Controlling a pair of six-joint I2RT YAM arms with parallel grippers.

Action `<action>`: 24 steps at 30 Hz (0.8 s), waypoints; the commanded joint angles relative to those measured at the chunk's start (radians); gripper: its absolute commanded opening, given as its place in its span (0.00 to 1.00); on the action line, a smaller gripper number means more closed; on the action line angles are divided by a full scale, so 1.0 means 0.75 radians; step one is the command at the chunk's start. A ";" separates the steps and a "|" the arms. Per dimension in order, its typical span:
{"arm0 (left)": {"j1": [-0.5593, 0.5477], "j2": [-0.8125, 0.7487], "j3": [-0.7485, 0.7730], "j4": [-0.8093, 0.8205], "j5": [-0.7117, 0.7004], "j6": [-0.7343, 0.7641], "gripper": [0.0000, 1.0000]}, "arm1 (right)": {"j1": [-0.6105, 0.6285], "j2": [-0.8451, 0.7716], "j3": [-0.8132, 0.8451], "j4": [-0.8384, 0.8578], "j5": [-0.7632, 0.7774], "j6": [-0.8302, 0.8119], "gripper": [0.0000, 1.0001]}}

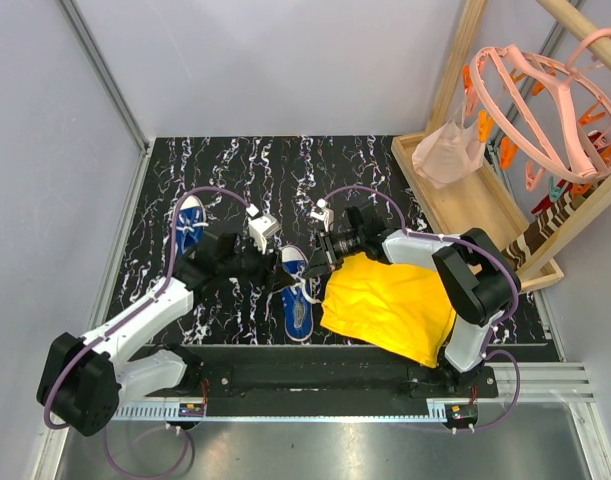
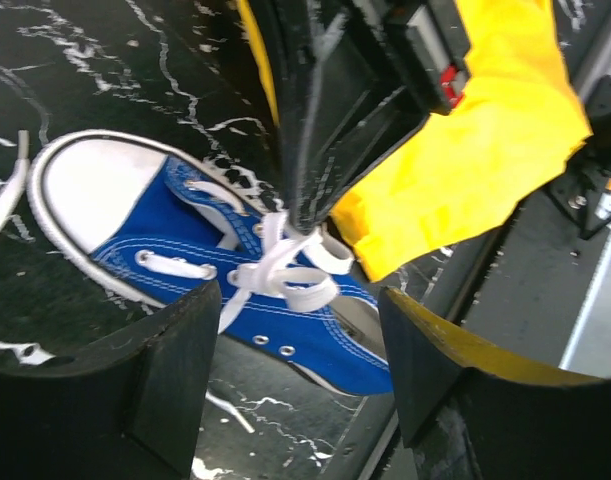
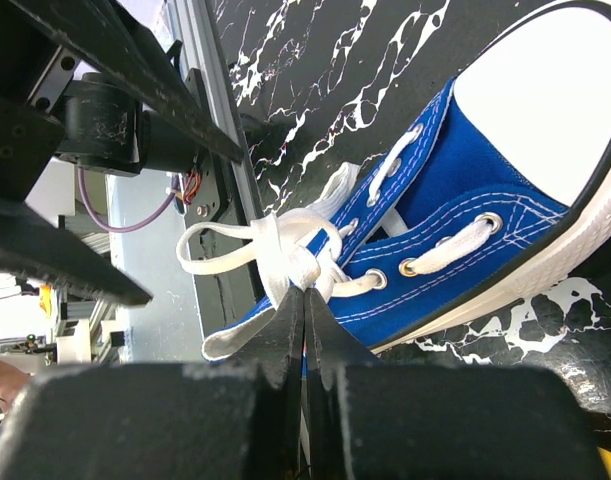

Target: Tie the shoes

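One blue sneaker [image 1: 296, 290] with a white toe cap lies mid-table, its heel toward the arms. The other sneaker [image 1: 190, 222] lies at the far left. My right gripper [image 3: 305, 292] is shut on the white lace [image 3: 285, 255] where its loops bunch over the tongue of the middle shoe [image 3: 475, 220]. In the left wrist view its dark fingers [image 2: 315, 150] come down onto the lace knot [image 2: 285, 275]. My left gripper [image 2: 300, 370] is open and empty, its jaws wide apart just beside the shoe's side [image 2: 285, 325]. A lace loop [image 3: 220, 245] sticks out free.
A yellow cloth [image 1: 390, 300] lies right of the middle shoe, under the right arm. A wooden rack [image 1: 485, 200] with pink hangers [image 1: 545, 110] stands at the back right. Two small white cameras sit on the grippers. A metal rail [image 1: 315, 410] runs along the near edge.
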 commanded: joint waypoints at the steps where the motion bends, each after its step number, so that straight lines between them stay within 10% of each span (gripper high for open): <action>1: 0.005 0.030 0.062 0.108 0.098 -0.043 0.69 | 0.014 -0.038 0.019 0.028 0.021 -0.019 0.00; 6: 0.001 0.110 0.090 0.090 0.047 -0.002 0.53 | 0.016 -0.044 0.015 0.028 0.027 -0.023 0.00; 9: 0.003 0.135 0.100 0.088 0.034 0.003 0.21 | 0.016 -0.052 0.013 0.024 0.035 -0.023 0.00; 13: 0.019 0.104 0.096 0.051 0.030 0.043 0.03 | 0.014 -0.081 -0.006 0.000 0.090 -0.043 0.00; 24: 0.132 0.112 0.080 -0.019 -0.002 0.119 0.00 | -0.025 -0.157 -0.044 -0.151 0.205 -0.140 0.00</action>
